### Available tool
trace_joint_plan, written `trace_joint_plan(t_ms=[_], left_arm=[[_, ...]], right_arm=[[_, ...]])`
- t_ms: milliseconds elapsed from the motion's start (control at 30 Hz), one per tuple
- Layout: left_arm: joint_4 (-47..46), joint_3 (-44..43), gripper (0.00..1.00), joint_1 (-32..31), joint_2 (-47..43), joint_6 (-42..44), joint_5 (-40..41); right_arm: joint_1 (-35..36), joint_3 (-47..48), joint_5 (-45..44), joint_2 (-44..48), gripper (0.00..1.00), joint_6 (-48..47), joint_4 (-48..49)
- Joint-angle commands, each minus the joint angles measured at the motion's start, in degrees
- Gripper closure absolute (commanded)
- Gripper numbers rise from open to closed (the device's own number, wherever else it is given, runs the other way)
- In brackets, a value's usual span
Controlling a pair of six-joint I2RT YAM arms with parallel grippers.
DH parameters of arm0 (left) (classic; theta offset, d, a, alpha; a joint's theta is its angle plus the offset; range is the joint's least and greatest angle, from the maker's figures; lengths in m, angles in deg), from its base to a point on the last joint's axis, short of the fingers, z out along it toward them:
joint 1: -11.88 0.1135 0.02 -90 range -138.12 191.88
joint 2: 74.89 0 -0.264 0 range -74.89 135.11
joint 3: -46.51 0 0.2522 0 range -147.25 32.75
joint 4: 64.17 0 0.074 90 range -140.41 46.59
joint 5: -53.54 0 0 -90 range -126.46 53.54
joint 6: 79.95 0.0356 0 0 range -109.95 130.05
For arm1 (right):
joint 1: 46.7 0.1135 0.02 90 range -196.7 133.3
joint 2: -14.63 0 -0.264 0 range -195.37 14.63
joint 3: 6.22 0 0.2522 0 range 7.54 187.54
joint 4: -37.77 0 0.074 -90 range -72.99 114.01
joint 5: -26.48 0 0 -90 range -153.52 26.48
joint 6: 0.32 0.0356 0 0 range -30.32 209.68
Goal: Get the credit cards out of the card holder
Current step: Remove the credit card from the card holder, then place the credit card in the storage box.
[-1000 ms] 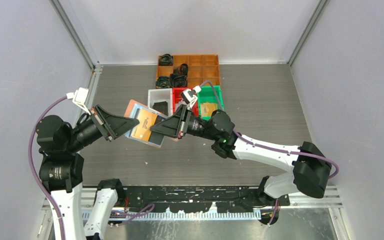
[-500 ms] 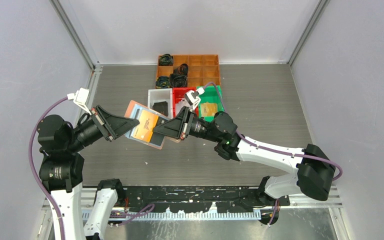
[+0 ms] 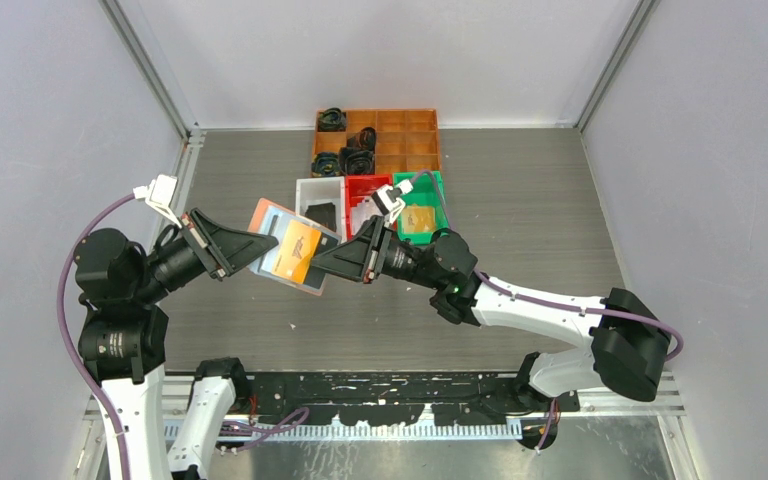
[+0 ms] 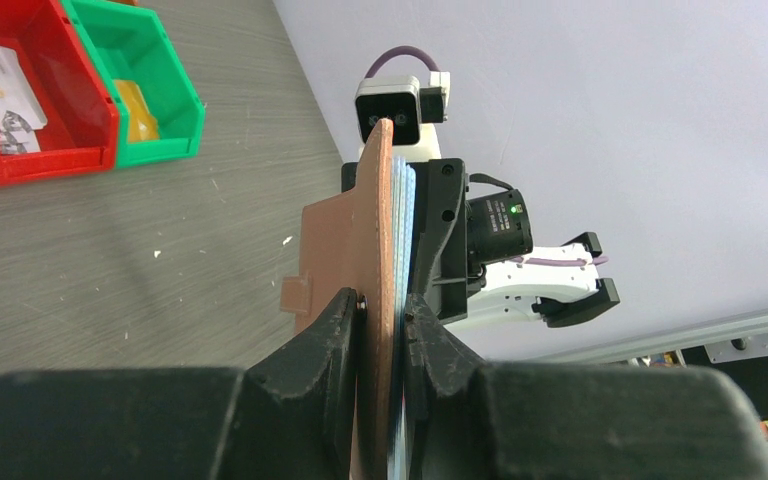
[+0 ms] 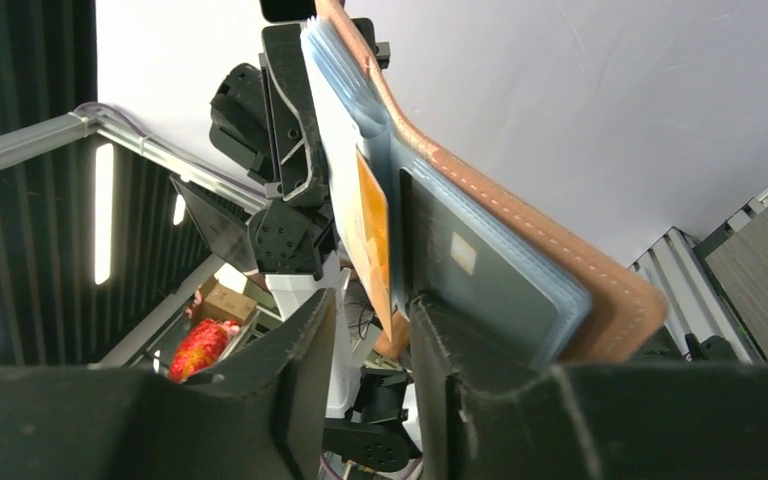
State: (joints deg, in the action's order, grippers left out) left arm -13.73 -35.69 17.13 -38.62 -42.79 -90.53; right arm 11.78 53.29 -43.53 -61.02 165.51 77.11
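- Card holder (image 3: pixel 282 247): raised above the table between both arms, tilted; left gripper (image 4: pixel 380 325) clamps its edge, arm reaching inward.
- Right gripper (image 5: pixel 370 330): arm stretched leftward, jaws parted around the orange-yellow card (image 5: pixel 373 225); grip on it cannot be confirmed.
- No legible writing.

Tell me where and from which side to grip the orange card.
Grip the orange card by its exposed edge sticking out of the holder, coming from the right, opposite the left gripper clamping the holder. The right gripper already straddles that edge.
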Motion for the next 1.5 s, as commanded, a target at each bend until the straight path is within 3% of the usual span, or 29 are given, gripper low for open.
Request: trace_joint_plan(t_ms=[0, 233, 467, 567, 800, 900, 1133, 1300, 1467], left_arm=[[-4.1, -2.5, 1.0, 0.0, 0.2, -1.3, -0.4], [-4.2, -2.5, 1.0, 0.0, 0.3, -1.7, -0.7], [-3.9, -2.6, 1.0, 0.0, 0.3, -0.3, -0.5], [-3.2, -3.1, 1.0, 0.0, 0.9, 0.8, 0.1], [-3.9, -3.8, 1.0, 0.0, 1.7, 2.0, 1.7], [-3.8, -4.1, 1.0, 0.0, 2.2, 3.0, 2.4], [-2.0, -3.5, 1.0, 0.0, 2.0, 6.7, 3.7], [-1.0, -3.8, 1.0, 0.0, 1.6, 8.9, 3.4], [1.5, -4.2, 1.0, 0.0, 0.9, 12.8, 3.4]], right_arm=[[0.5, 3.9, -0.4, -0.2, 0.57, 0.2, 3.8], [0.6, 6.1, -0.3, -1.8, 0.58, 0.6, 3.8], [0.5, 4.5, -1.0, -1.4, 0.89, 0.5, 3.8], [0.4, 2.6, -1.3, 0.3, 0.98, -0.2, 3.0], [-3.2, -3.9, -2.1, 8.6, 0.99, -0.9, -1.9], [-7.3, -4.5, -0.4, 14.4, 0.99, -3.0, -11.1], [-22.3, 0.2, 3.2, 24.4, 1.0, -13.1, -44.8], [-29.0, 10.7, 0.5, 19.2, 1.0, -25.9, -70.5], [-32.1, 19.9, -8.6, 9.8, 0.99, -35.8, -81.8]])
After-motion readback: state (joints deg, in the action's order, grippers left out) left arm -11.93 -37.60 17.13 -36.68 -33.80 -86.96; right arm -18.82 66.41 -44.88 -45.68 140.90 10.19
